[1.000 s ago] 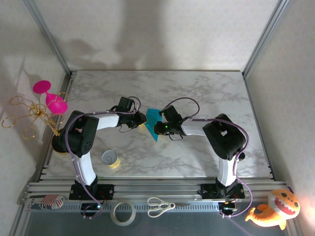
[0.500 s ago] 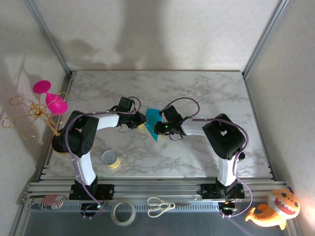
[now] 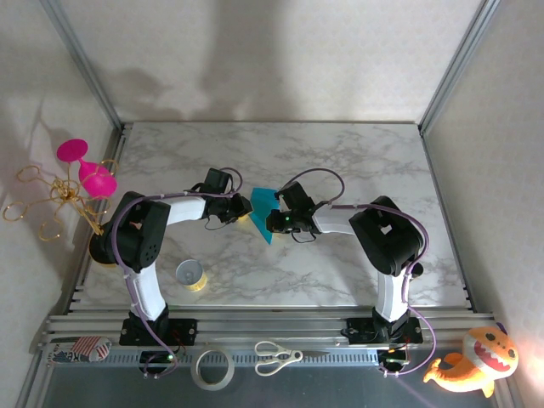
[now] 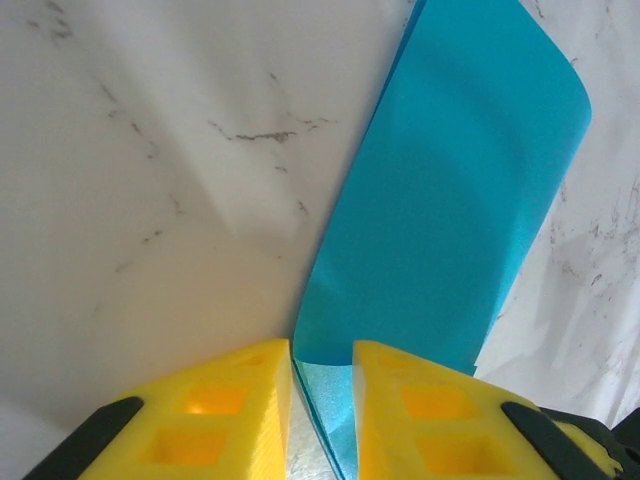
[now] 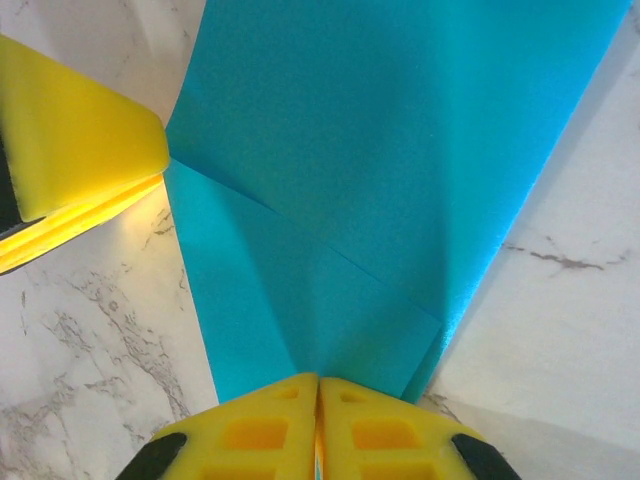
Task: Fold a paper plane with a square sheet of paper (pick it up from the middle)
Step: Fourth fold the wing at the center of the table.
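Observation:
The teal-blue sheet of paper [image 3: 264,206] lies folded on the marble table [image 3: 357,161] between my two grippers. In the right wrist view the paper [image 5: 380,170] shows a slanted crease and a layered corner, and my right gripper [image 5: 318,382] is shut on its near edge, yellow fingers pressed together. My left gripper [image 4: 322,350] is open a little, with the curled edge of the paper [image 4: 450,200] lying in the gap between its fingers. From above, the left gripper [image 3: 242,210] meets the paper from the left and the right gripper [image 3: 274,223] from the lower right.
A small yellow tin [image 3: 190,274] sits on the table near the left arm. Scissors [image 3: 276,357] and a white tape roll [image 3: 212,368] lie on the front rail. A pink glass on a gold stand [image 3: 85,174] is at the left, a plush fish [image 3: 476,361] at the right front.

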